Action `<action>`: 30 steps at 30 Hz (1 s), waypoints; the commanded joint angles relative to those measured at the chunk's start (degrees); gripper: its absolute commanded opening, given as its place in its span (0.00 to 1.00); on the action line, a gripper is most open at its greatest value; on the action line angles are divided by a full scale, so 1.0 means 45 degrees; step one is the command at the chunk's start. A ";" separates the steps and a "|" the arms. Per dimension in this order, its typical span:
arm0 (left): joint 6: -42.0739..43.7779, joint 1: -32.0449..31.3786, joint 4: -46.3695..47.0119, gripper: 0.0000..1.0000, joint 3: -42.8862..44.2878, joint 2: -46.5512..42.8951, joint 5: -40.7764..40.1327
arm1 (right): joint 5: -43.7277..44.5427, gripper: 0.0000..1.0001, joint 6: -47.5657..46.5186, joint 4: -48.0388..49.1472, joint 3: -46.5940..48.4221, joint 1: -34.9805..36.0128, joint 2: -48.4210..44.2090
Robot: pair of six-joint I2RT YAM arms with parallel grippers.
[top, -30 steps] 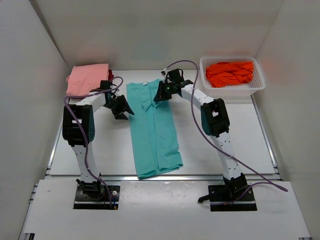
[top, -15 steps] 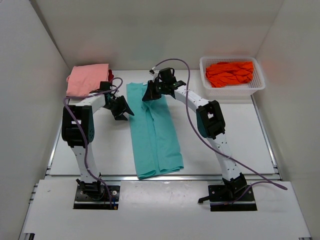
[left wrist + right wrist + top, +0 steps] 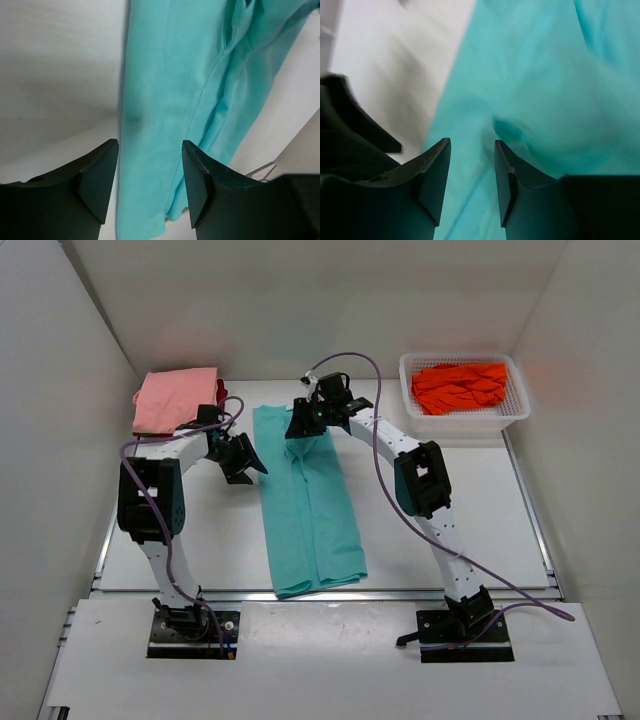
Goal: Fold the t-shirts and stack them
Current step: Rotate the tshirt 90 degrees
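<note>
The teal t-shirt (image 3: 308,510) lies folded into a long strip down the middle of the table. My right gripper (image 3: 301,426) hovers over its far end, open, with only teal cloth (image 3: 545,75) beneath the jaws (image 3: 472,142). My left gripper (image 3: 246,459) stands open just off the strip's left edge, its jaws (image 3: 149,145) above the teal cloth (image 3: 200,75) and holding nothing. A folded salmon pink t-shirt (image 3: 177,398) rests at the back left on a dark red t-shirt (image 3: 221,392), of which only an edge shows. The orange t-shirt (image 3: 458,387) lies crumpled in the basket.
The white mesh basket (image 3: 465,421) stands at the back right. White walls close in the table on the left, back and right. The table's front edge (image 3: 330,592) runs just past the near hem of the teal strip.
My right gripper moved left across the far end of the teal shirt, pulling its right shoulder inward, then opened and let go. The left gripper barely shifted.
</note>
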 commanded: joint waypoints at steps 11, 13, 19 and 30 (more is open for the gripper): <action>-0.0385 -0.0900 -0.0165 0.64 0.0674 -0.1125 -0.0107 | 0.2255 0.24 -0.1121 -0.1335 -1.1582 0.0957 -0.9932; 0.0218 -0.1095 -0.1275 0.60 0.2587 -0.0014 -0.0612 | 0.2158 0.23 -0.0517 -0.1201 -1.3432 0.1524 -1.1299; 0.1412 -0.1876 -0.3269 0.56 0.5971 0.2331 -0.1571 | 0.1670 0.26 0.1223 0.0166 -1.6739 0.3085 -1.3238; 0.1823 -0.2698 -0.3624 0.49 0.5956 0.3175 -0.2413 | 0.2465 0.33 0.2689 0.1787 -1.7818 0.4067 -1.3083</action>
